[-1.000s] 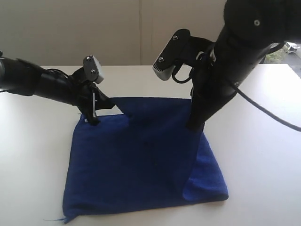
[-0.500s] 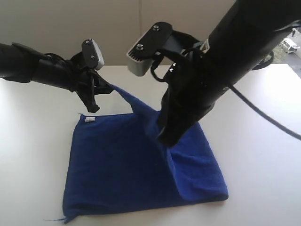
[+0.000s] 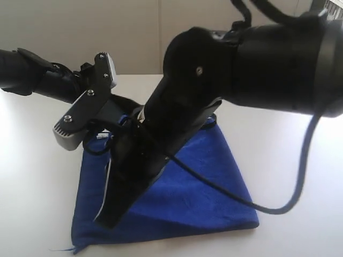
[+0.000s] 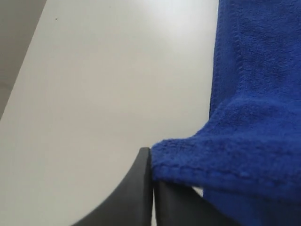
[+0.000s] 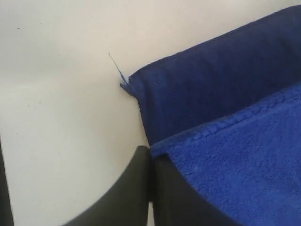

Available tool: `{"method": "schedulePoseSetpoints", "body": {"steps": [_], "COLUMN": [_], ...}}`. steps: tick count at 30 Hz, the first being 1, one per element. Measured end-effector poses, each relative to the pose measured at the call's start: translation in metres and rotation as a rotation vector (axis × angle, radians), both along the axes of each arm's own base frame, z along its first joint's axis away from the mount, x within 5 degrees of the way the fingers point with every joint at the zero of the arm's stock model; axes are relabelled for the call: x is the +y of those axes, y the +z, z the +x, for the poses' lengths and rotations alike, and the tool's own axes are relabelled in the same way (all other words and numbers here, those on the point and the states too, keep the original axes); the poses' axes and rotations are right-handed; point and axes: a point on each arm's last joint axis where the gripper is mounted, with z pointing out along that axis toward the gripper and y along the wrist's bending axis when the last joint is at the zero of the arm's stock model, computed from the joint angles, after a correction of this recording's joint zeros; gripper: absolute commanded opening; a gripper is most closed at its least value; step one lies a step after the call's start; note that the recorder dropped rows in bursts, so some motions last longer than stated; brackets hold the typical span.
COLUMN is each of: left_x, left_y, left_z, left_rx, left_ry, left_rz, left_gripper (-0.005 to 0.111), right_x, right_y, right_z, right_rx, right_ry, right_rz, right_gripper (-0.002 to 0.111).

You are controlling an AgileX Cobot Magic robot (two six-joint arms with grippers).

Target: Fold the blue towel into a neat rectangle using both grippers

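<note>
Since the view half a second back, we log the right arm swung from mid-cloth toward the front-left corner, taking its cloth edge along. The left arm at rear left has barely shifted.

Item: blue towel (image 3: 214, 176). It lies doubled on the white table (image 3: 37, 182), with its upper layer drawn leftward over the lower.

Item: right gripper (image 5: 150, 157). Its fingers are pressed together on a hemmed edge of the top layer, just beside the towel corner where a loose thread (image 5: 115, 63) sticks out.

Item: left gripper (image 4: 151, 162). Its jaws are closed on another hemmed corner, held above the table. In the exterior view the right arm largely hides it.

Step in hand, by our judgement: carrying the right edge over to the left edge, with the right side close to its end point.

Next move, as we judge it: the left gripper keeps its corner at the rear left until both grippers open together. Both corners should be laid flush on the lower edge before either pair of fingers parts, or a skewed flap will remain.
</note>
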Motion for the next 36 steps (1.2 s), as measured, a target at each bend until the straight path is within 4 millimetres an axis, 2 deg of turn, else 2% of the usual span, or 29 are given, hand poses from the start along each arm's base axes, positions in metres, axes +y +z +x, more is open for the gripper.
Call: {"method": "schedulePoseSetpoints", "body": {"steps": [4,10,21,31,36], "left_x": [0.002,0.006,0.009,0.01,0.015], "left_y": [0.0,-0.002,-0.005,-0.006,-0.017], "left_z": [0.003,0.004,0.004,0.003,-0.001], "left_rx": [-0.03,-0.068,-0.103,-0.111,-0.114], "left_ry": [0.023,0.001,-0.046,-0.073,-0.076], "left_rz": [0.032,0.114,0.209,0.245,0.305], "left_gripper": [0.0,0.0,0.0,0.0,0.0], "right_x": [0.018,0.029,0.039,0.05,0.052], "right_y": [-0.019,-0.037,-0.056,-0.058,-0.067], "right_z": [0.002,0.008,0.011,0.004,0.005], "right_rx": [0.009,0.042,0.088,0.058,0.076], "right_ry": [-0.006,-0.034,-0.04,-0.007,-0.006], "right_rz": [0.027,0.046,0.063,0.082,0.067], "right_gripper": [0.0,0.0,0.0,0.0,0.0]}}
